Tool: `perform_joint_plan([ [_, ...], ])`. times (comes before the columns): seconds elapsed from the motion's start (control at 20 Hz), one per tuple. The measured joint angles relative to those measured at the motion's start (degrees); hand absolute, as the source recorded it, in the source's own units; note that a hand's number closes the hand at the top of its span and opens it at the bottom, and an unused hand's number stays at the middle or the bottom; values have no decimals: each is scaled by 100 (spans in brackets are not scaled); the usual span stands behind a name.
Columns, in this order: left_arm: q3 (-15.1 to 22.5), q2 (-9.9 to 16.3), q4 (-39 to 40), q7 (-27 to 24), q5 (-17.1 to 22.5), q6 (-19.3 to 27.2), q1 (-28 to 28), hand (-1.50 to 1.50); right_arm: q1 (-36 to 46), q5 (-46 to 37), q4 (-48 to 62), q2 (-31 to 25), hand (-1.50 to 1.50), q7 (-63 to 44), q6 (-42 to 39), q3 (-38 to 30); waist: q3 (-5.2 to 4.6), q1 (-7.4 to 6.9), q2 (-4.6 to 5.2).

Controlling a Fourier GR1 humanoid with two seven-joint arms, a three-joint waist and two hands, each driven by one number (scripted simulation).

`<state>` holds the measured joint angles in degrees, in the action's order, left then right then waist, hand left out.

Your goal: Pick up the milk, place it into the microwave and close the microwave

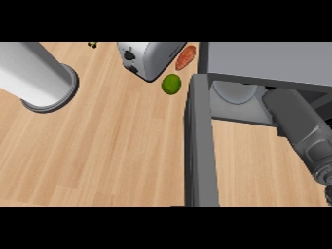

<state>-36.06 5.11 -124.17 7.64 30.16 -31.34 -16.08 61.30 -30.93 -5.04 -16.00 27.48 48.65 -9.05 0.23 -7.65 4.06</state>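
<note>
The grey microwave (276,61) stands at the top right with its door (199,146) swung wide open, edge-on and running down toward the lower edge. Inside the opening, part of the round turntable (231,92) shows. My right forearm (308,136) comes up from the lower right and goes into the cavity. The hand itself is hidden under the microwave's top. The milk shows nowhere; I cannot tell whether it is inside. My left hand is out of view.
A silver toaster (150,58) stands at the back, with a green lime (171,84) and a red-orange elongated thing (186,57) beside it. A tall pale grey cylinder (35,75) stands at the left. Bare wooden counter (103,155) fills the middle and left.
</note>
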Motion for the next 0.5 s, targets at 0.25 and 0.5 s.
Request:
perform_joint_plan([
  [0.25, 124, 2, 55, -15, -156, -81, 59, -150, 53, 4, -80, 76, -150, 277, -214, -4, 21, -35, 1],
  [0.5, 319, 36, 146, -15, -273, -257, 119, -150, 96, 106, -137, 198, -150, 596, -583, -91, 36, -28, -1],
])
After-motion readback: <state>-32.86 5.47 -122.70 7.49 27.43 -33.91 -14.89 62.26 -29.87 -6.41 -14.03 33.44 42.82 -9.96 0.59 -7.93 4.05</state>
